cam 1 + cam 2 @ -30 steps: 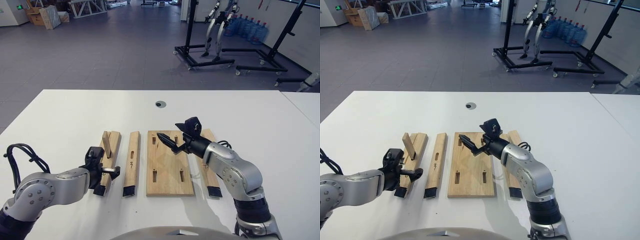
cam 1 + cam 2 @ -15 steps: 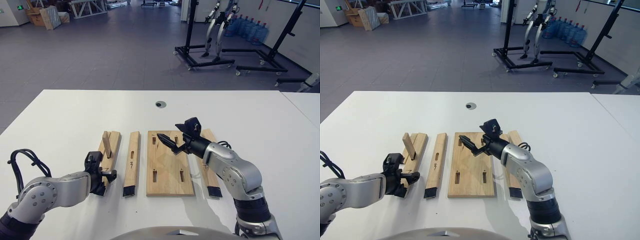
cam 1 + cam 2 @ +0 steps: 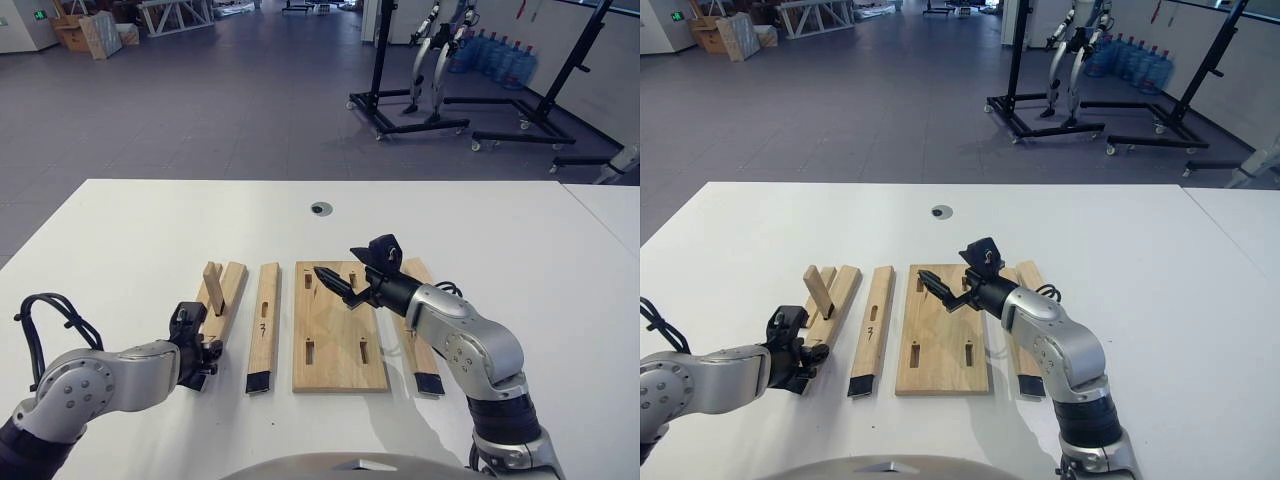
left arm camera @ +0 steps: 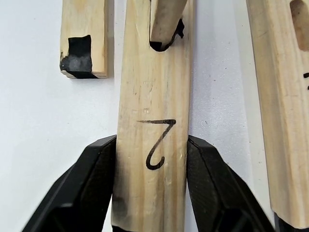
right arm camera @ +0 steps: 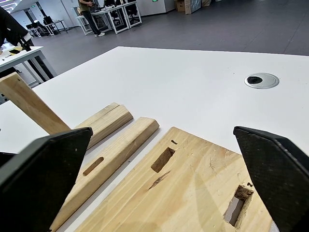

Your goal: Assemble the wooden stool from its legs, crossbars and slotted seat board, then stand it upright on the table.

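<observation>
1. Check the grip. The left gripper (image 3: pixel 200 350) is clamped on the near end of the leg marked 2 (image 4: pixel 152 106), with its fingers (image 4: pixel 91 179) pressed against the two long sides. The leg lies flat on the table (image 3: pixel 130 240), left of the slotted seat board (image 3: pixel 340 345), and the leg marked 3 (image 3: pixel 265 320) lies between them.
2. Check the joint. A crossbar (image 3: pixel 212 287) stands in the slot at the far part of the held leg. It leans rather than standing square, so the joint is probably loose.
3. Note the free arm. The right gripper (image 3: pixel 333 283) hovers over the far end of the seat board, fingers spread wide, carrying nothing.
4. The step in hand is judged to be lifting the leg and crossbar as one unit. Raise it straight up before moving sideways.
5. Keep the leg level. The hold is at one end, so the far end is likely to sag and the crossbar may tip out.
6. Clear the short blackened-end piece (image 4: pixel 83 41) lying just beside the leg, and avoid dragging it.
7. If the crossbar wobbles, steady it with the right gripper before pressing it home.
</observation>
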{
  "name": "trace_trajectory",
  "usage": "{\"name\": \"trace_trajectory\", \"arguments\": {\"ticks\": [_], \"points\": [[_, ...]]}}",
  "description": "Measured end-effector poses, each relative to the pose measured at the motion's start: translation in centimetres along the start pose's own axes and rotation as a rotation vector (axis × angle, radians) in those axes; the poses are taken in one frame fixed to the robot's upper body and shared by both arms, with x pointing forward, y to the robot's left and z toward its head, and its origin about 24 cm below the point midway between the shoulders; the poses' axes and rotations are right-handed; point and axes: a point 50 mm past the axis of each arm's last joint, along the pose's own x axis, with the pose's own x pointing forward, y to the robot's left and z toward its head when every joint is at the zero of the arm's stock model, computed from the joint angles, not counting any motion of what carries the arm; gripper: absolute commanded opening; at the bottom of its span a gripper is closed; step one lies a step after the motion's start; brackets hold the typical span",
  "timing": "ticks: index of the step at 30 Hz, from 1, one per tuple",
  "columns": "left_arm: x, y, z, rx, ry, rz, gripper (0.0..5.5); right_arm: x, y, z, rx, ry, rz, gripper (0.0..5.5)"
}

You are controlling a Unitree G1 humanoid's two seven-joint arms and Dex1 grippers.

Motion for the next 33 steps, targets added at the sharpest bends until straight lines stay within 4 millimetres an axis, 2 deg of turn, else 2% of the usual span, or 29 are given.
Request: {"name": "trace_trajectory", "arguments": {"ticks": [3, 9, 13, 14, 16, 18, 27, 33], "points": [[-0.2, 0.0, 1.8, 0.011, -0.071, -0.032, 2.05, 0.1, 0.0, 0.0, -0.001, 0.000, 0.002, 5.40], [-1.8, 1.5, 7.4, -0.012, -0.334, -0.107, 2.04, 0.3, -0.7, 0.3, 0.004, 0.002, 0.000, 5.40], [-3.0, 0.9, 9.9, -0.078, -0.504, -0.331, 2.04, 0.0, -2.0, 2.9, 0.096, -0.096, 0.051, 5.40], [-3.4, 0.6, 10.3, -0.110, -0.545, -0.431, 2.04, -0.3, -2.7, 4.1, 0.148, -0.136, 0.082, 5.40], [-3.7, 0.2, 10.7, -0.138, -0.584, -0.565, 2.04, -1.0, -3.8, 6.3, 0.203, -0.207, 0.122, 5.40], [-3.8, -0.2, 10.7, -0.166, -0.607, -0.671, 2.04, -1.7, -4.6, 7.6, 0.255, -0.248, 0.150, 5.40], [-3.3, -1.3, 9.4, -0.187, -0.599, -0.873, 2.04, -2.0, -5.9, 7.7, 0.433, -0.292, 0.226, 5.40], [-2.9, -1.7, 9.1, -0.161, -0.579, -0.976, 2.04, -2.7, -6.1, 7.5, 0.621, -0.295, 0.416, 5.40]]}}
